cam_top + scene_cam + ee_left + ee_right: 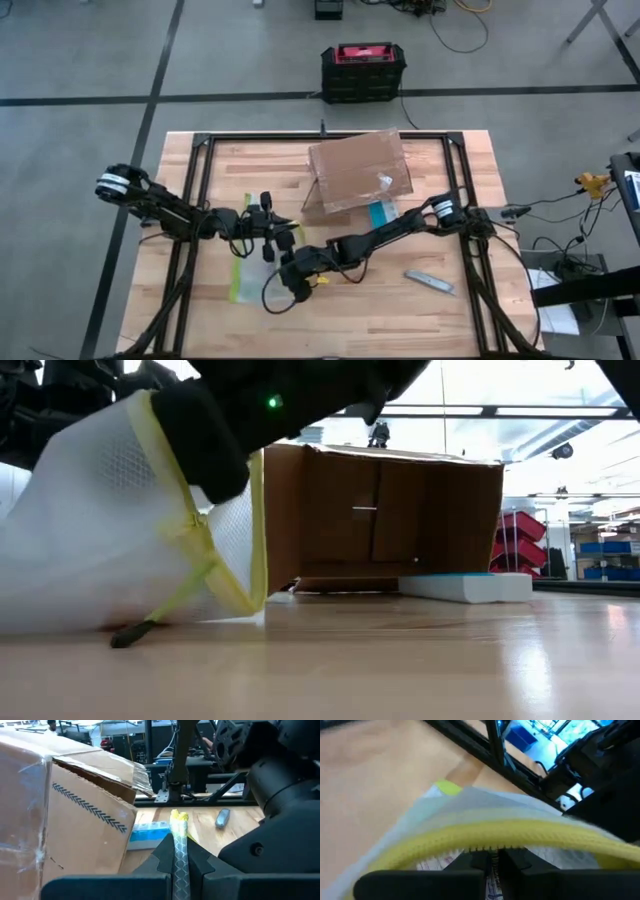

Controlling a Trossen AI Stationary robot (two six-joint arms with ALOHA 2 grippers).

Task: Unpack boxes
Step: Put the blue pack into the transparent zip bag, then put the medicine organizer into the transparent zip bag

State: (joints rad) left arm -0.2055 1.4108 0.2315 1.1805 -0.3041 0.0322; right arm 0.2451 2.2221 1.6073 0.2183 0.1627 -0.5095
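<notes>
Carton (pixel 358 172): brown cardboard, taped, at table's (pixel 400 320) far middle, flaps open, interior apparently empty in the low view. Pouch (pixel 248 270): mesh, yellow-edged, out on the near boards, clamped at its edge by both left gripper (pixel 179 857) and right gripper (pixel 492 857). The high and left wrist views show the grey tool (pixel 430 283); blue-white pack (pixel 465 586) lies beside carton; unpacking judged nearly complete

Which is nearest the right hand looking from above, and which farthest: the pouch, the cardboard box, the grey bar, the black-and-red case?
From the right hand, in the high view:
1. Pouch: pinched in the hand, on its left.
2. Cardboard box and grey bar: in that order; box behind, bar to the right.
3. Black-and-red case: on the floor beyond the table.
</notes>
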